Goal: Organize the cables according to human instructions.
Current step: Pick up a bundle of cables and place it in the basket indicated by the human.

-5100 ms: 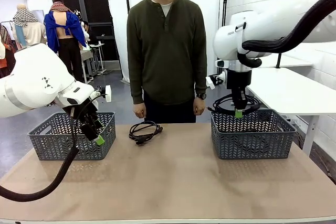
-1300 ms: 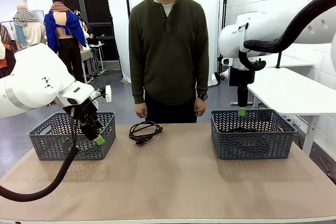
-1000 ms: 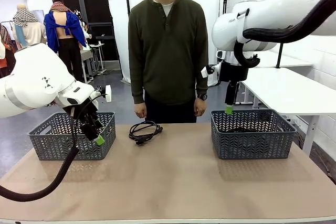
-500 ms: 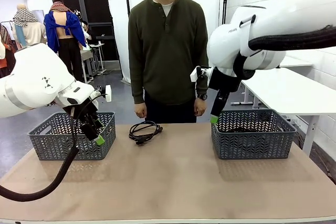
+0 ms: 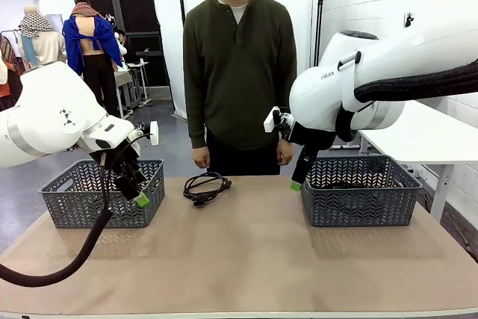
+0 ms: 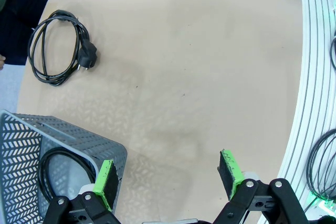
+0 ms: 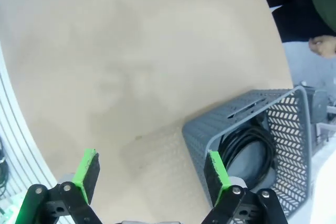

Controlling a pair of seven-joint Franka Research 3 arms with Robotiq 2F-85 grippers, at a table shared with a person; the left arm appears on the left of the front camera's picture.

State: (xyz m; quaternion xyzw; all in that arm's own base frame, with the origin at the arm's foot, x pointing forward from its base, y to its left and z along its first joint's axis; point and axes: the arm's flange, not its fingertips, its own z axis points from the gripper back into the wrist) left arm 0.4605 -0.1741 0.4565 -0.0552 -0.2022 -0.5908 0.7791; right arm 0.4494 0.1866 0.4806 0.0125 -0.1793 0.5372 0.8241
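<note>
While both hang empty with jaws apart, left gripper [image 5: 140, 198] over left basket's [image 5: 75, 203] corner, right gripper [image 5: 296, 184] at right basket's [image 5: 358, 199] corner, one coiled cable [image 5: 205, 187] lies on counter [image 5: 239, 259] before the person [image 5: 239, 72].

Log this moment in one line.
left gripper: open, empty, by left basket | right gripper: open, empty, by right basket | loose cable: on table between baskets | person: standing, hands down

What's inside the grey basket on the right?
A coiled black cable lies in the basket. Its wall hides part of the floor, so more could be hidden.
</note>
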